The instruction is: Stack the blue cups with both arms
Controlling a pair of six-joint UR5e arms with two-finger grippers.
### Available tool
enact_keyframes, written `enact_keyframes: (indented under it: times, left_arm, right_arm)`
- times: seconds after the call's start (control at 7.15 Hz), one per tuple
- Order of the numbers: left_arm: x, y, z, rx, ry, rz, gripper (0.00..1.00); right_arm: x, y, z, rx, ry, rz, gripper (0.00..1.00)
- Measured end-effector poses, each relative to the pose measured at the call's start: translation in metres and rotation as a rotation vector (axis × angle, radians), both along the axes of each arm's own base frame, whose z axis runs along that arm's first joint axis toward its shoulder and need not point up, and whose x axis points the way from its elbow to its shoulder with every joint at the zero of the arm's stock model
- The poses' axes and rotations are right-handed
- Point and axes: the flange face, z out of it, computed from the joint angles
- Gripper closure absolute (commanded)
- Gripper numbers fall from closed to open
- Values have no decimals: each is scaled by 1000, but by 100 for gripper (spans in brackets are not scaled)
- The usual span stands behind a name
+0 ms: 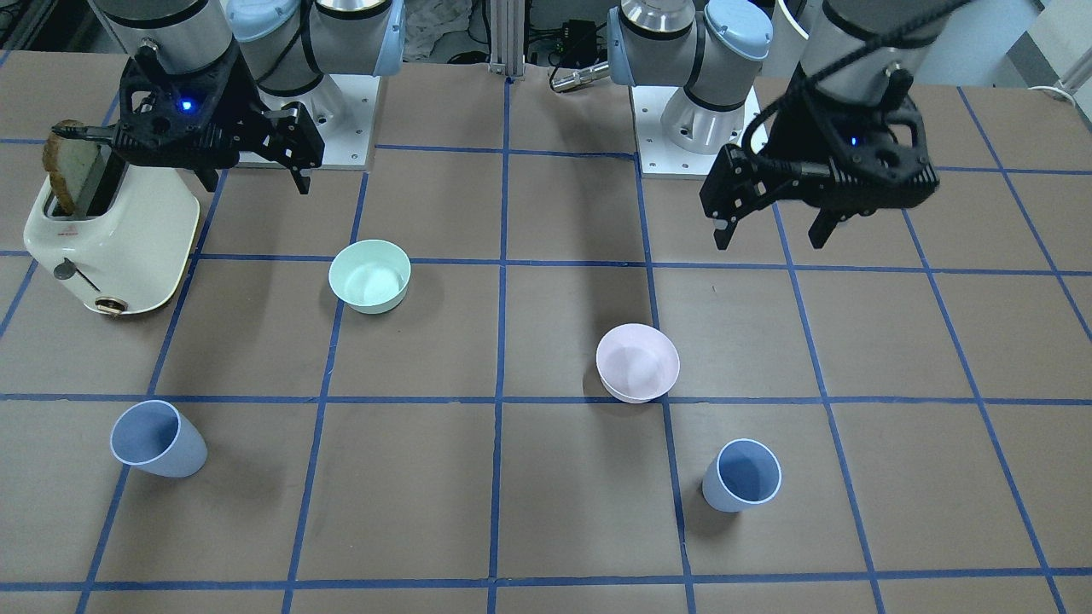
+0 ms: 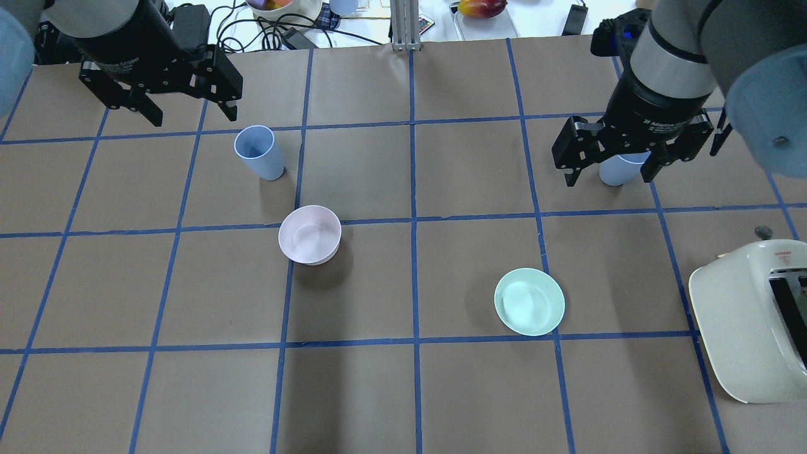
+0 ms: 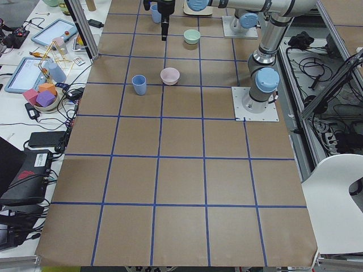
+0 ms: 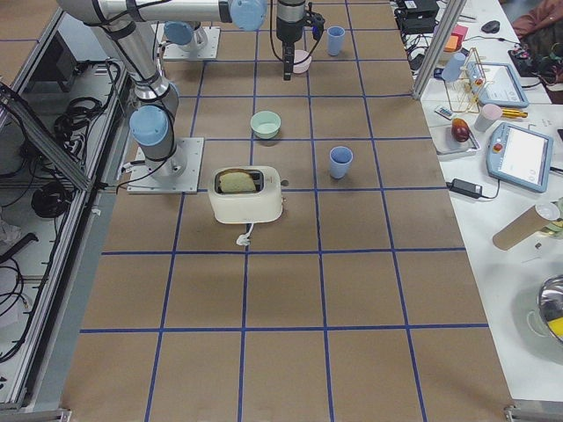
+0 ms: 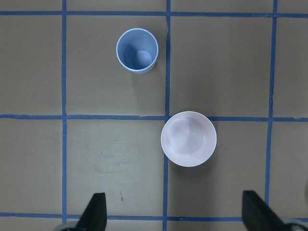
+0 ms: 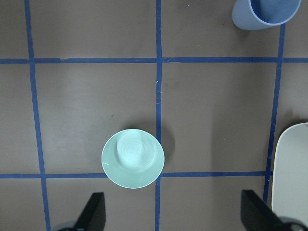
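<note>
Two blue cups stand upright and apart on the brown table. One blue cup [image 2: 258,151] [image 1: 742,476] is on my left side, beyond the pink bowl; it shows from above in the left wrist view [image 5: 137,50]. My left gripper [image 2: 189,113] [image 1: 772,239] hangs open and empty above the table, well away from this cup. The other blue cup [image 1: 158,439] [image 6: 264,12] is on my right side, partly hidden in the overhead view [image 2: 615,173] behind my right gripper [image 2: 608,173] [image 1: 256,181], which hangs open and empty well above the table.
A pale pink bowl [image 2: 310,234] [image 5: 188,138] and a mint-green bowl [image 2: 529,301] [image 6: 133,158] sit mid-table. A cream toaster [image 1: 119,230] [image 2: 750,315] with a toast slice stands at my right. Blue tape lines grid the table.
</note>
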Motion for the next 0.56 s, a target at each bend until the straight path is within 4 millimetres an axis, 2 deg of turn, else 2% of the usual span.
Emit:
enact_keyframes:
  times: [0.14,0.42,0.56]
  left_arm:
    - [1,-28,-31,2,-3,-11,0]
    - [2,-90,-107,-22,-5,-50,0]
    - [3,-112,-143,-28,-11,-97,0]
  right_arm:
    - [0,-1,-1,1,2,1,0]
    - [-1,-5,-8,13,3,0,0]
    - [-3,-11,-14,23,2,-8,0]
